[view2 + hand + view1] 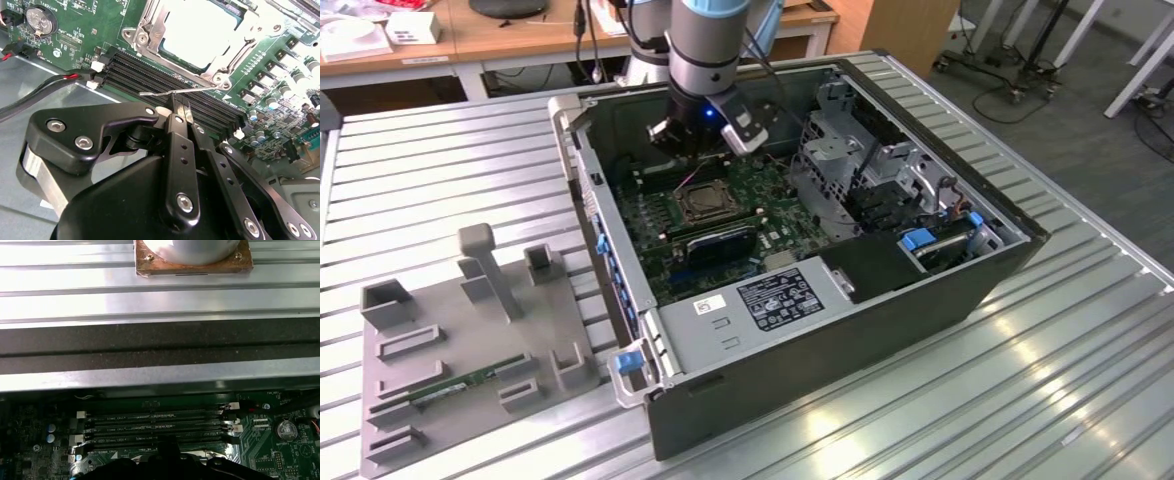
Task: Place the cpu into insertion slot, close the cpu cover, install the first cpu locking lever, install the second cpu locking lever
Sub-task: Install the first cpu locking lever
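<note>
While the robot arm reaches down into an open computer case point(854, 330) standing on a ribbed metal desk point(1067, 380), its black gripper point(179, 102) hangs low over the green circuit board point(90, 30). In the second wrist view the two fingers are pressed together, and a thin silvery locking lever point(150, 93) runs close by their tips, but the gripper does not pinch it. The lever is raised off the board and lies just above a row of long black memory slots point(145, 72).

Just beyond the lever sits the insertion slot point(680, 198), near the middle of the board. The cpu point(200, 30) lies flat inside it, its pale metal top showing. The cpu cover point(150, 20), a silvery frame, is folded down around the chip's edges.

A round coin battery point(40, 20) sits on the board, well apart from the slot. At the exterior view's left, a grey fixture tray point(454, 330) rests on the desk beside the case.
</note>
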### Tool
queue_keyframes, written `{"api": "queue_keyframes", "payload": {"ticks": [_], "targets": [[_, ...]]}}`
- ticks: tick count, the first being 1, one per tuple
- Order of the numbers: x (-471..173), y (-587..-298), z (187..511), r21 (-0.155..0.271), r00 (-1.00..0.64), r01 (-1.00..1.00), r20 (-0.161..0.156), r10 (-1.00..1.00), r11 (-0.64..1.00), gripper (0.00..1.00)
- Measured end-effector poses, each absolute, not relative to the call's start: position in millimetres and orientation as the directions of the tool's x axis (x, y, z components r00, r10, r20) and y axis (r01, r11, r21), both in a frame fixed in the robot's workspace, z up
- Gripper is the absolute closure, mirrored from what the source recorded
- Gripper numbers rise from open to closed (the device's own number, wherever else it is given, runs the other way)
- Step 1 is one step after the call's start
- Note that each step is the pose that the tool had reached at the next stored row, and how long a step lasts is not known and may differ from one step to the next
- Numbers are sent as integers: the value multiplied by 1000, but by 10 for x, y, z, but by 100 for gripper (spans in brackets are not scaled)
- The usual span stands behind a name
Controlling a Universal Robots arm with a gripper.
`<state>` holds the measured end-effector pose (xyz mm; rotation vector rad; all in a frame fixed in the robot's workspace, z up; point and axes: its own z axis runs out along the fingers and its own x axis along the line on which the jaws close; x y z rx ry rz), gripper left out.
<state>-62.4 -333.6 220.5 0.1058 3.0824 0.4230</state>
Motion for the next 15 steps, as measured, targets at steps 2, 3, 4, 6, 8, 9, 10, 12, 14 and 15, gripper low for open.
{"api": "queue_keyframes", "payload": {"ticks": [2,3,4,6,8,9,10,12,14,15], "targets": [[-619,-3336,2192,270,-997,64,-19,71,961,89],[-614,-3337,2185,270,-997,64,-19,71,961,89],[-610,-3337,2177,270,-997,64,-19,71,961,89],[-599,-3337,2162,270,-997,64,-19,71,961,89],[-588,-3337,2147,270,-997,64,-19,71,961,89],[-584,-3337,2141,270,-997,64,-19,71,961,89],[-581,-3337,2135,270,-997,64,-19,71,961,89],[-576,-3337,2125,270,-997,64,-19,71,961,89],[-573,-3337,2114,270,-997,64,-19,71,961,89],[-572,-3337,2109,270,-997,64,-19,71,961,89]]}}
